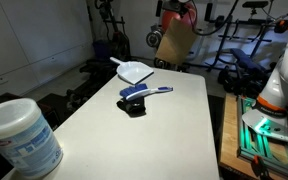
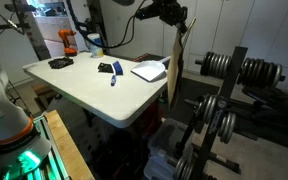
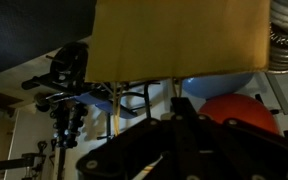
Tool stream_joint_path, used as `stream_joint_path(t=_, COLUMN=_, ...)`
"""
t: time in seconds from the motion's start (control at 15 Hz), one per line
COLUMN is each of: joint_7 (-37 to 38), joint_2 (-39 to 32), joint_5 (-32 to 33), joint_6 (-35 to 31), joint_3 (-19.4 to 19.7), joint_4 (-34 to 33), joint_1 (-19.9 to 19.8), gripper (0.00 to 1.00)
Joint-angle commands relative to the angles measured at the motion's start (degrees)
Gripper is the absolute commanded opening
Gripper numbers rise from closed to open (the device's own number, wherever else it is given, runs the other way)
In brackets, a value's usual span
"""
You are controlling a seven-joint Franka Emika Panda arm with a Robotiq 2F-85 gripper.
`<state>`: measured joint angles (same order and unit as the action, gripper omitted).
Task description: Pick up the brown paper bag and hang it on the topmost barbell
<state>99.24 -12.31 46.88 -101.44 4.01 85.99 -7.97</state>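
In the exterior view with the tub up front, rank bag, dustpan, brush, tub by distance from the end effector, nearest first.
1. Bag: hanging from the end effector, past the table's far edge.
2. Dustpan: table's far end.
3. Brush: mid-table.
4. Tub: near corner.

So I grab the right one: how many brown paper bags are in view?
1. The flat tan-brown kraft paper bag hangs from the tool, beyond the edge of the white rectangular table, beside the black metal barbell rack. More could be hidden in the clutter.
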Motion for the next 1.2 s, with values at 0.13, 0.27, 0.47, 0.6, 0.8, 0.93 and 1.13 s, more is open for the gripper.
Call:
stream_joint_path(t=0.13, joint_7=-0.14, joint_2=-8.58, joint_5=-1.4, joint_6=2.13, joint_3=2.11, joint_4=-8.92, joint_1=2.34, gripper=0.02)
stream_joint_path(t=0.27, joint_7=1.44, joint_2=-11.49, joint_5=-2.24, joint_6=3.3, joint_3=2.74, joint_4=-12.41, joint_1=2.79, gripper=0.03)
stream_joint_path(t=0.47, joint_7=2.48, joint_2=-15.2, joint_5=-4.27, joint_6=5.23, joint_3=3.27, joint_4=-16.75, joint_1=3.41, gripper=0.03)
stream_joint_path(t=0.6, joint_7=2.04, joint_2=-17.58, joint_5=-6.19, joint_6=6.43, joint_3=3.38, joint_4=-19.23, joint_1=3.78, gripper=0.03)
stream_joint_path(t=0.8, joint_7=0.92, joint_2=-20.79, joint_5=-8.46, joint_6=6.1, joint_3=3.66, joint_4=-22.84, joint_1=4.23, gripper=0.03)
stream_joint_path(t=0.93, joint_7=0.32, joint_2=-23.39, joint_5=-9.5, joint_6=6.09, joint_3=4.14, joint_4=-25.89, joint_1=4.4, gripper=0.03)
stream_joint_path(t=1.13, joint_7=1.49, joint_2=-21.94, joint_5=-8.37, joint_6=4.57, joint_3=3.01, joint_4=-23.27, joint_1=3.78, gripper=0.03)
